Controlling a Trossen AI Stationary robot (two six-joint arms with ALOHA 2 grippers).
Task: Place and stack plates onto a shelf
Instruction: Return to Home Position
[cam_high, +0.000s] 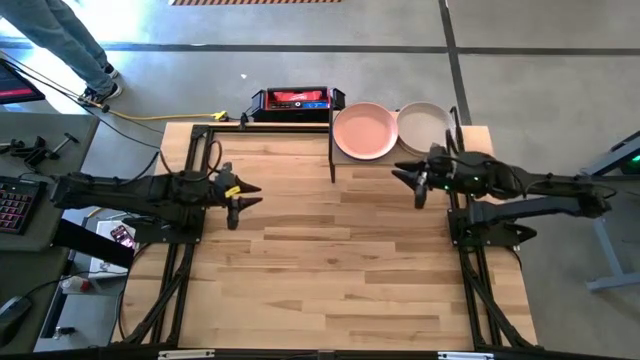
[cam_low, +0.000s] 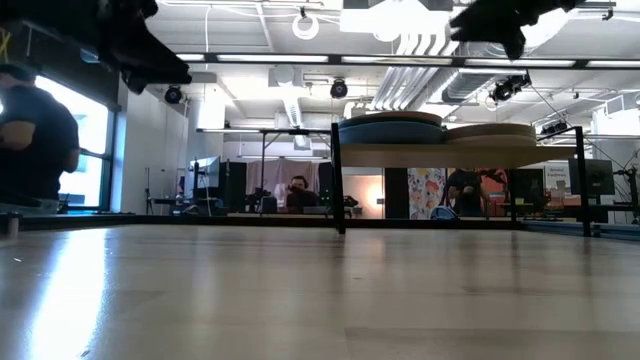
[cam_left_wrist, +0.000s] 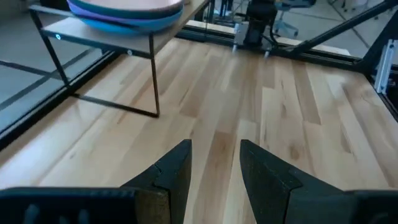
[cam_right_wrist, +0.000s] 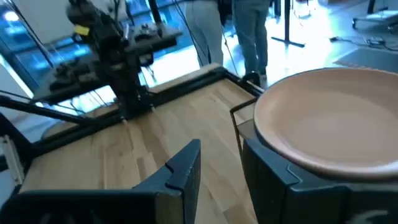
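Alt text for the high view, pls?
A pink plate and a cream plate sit side by side on the shelf at the table's back edge. The left gripper and right gripper hang over the table, fingers open, empty.

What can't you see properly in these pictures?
- High view: the pink plate and the cream plate cover any plates beneath, so those can't be counted.
- Low view: the piles on the shelf show edge-on, too thin to count.
- Left wrist view, past the left gripper: the edge cuts off the top of the pile on the blue plate.
- Right wrist view, past the right gripper: one tan plate runs off the edge; which pile it tops is unclear.
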